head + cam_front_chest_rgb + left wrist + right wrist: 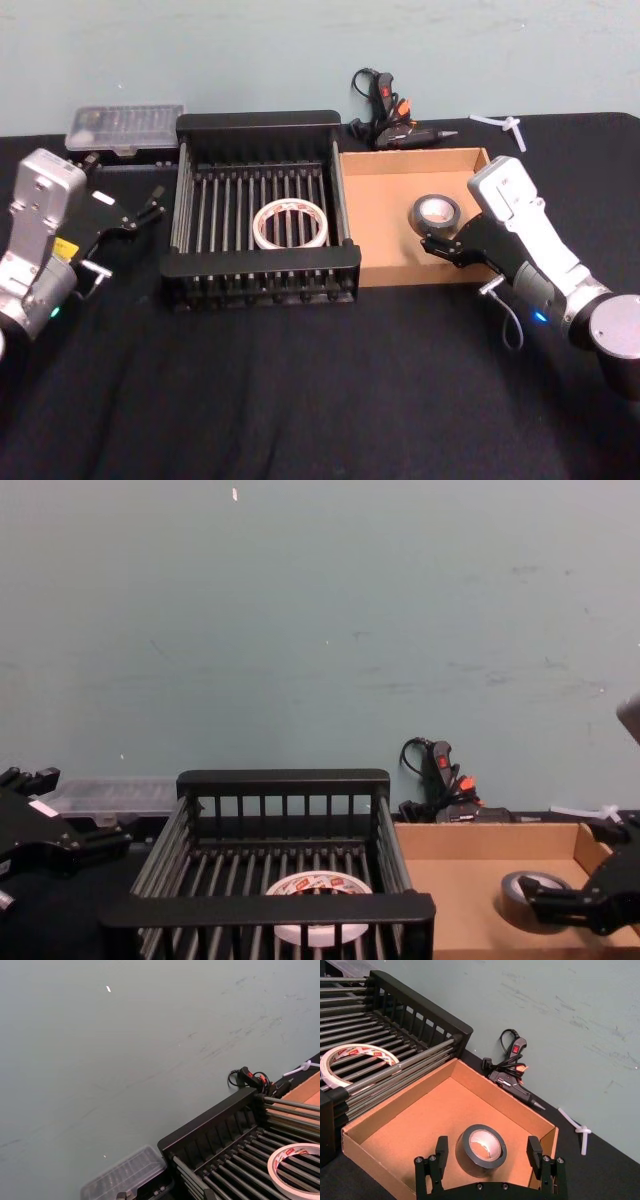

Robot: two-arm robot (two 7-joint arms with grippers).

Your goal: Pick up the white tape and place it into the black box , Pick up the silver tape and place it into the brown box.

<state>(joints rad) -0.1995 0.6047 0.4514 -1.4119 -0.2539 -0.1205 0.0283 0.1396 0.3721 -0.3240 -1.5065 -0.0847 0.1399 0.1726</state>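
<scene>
The white tape (290,243) (295,1148) (357,1051) (320,884) lies flat on the slatted floor of the black box (258,125) (210,1122) (420,1002) (283,778). The silver tape (437,211) (482,1144) (535,892) rests on the floor of the brown box (390,240) (435,1120) (460,880), near its right wall. My right gripper (440,238) (488,1143) (575,905) is open, one finger on each side of the silver roll without clamping it. Just left of the crate, my left gripper (150,205) (100,840) is open and holds nothing.
A black glue gun with its cord (390,120) (512,1075) lies behind the brown box. A clear plastic case (125,128) (125,1175) sits behind the crate's left corner. A small white plastic piece (505,125) lies at the back right. Black cloth covers the table.
</scene>
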